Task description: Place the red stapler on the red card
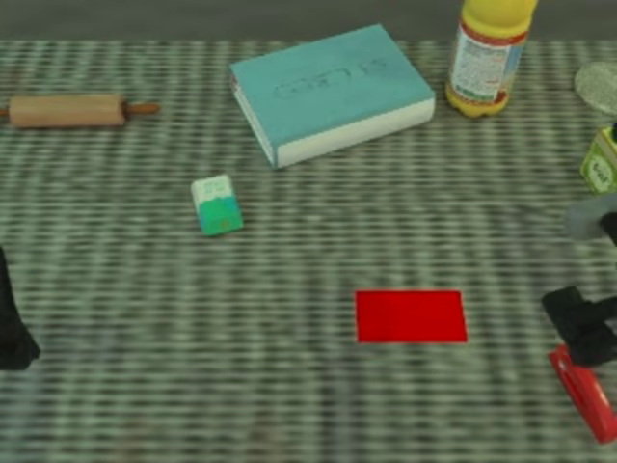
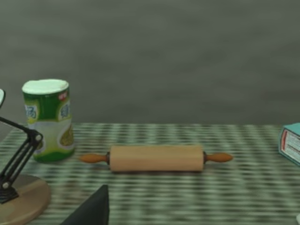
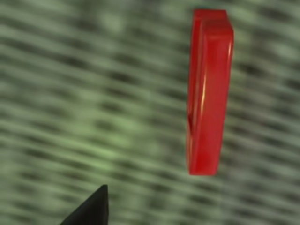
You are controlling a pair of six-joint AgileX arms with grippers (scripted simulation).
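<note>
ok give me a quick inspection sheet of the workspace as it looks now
surface: table with a grey-green woven cloth
job's things: red stapler at the right edge, apart from the red card
clutter: teal book, rolling pin, small carton, yellow bottle, green can, lamp
grippers: right gripper beside the stapler; left gripper parked at the left edge
cables: nothing seen
surroundings: plain grey backdrop

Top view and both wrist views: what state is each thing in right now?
Red stapler: lying flat near the table's right edge, off the card, not gripped.
Red card: flat, bare.
Teal book: closed, lying flat.
Rolling pin: lying on its side.
Yellow bottle: upright.
Right gripper: above the stapler.
Left gripper: parked at the left edge.
</note>
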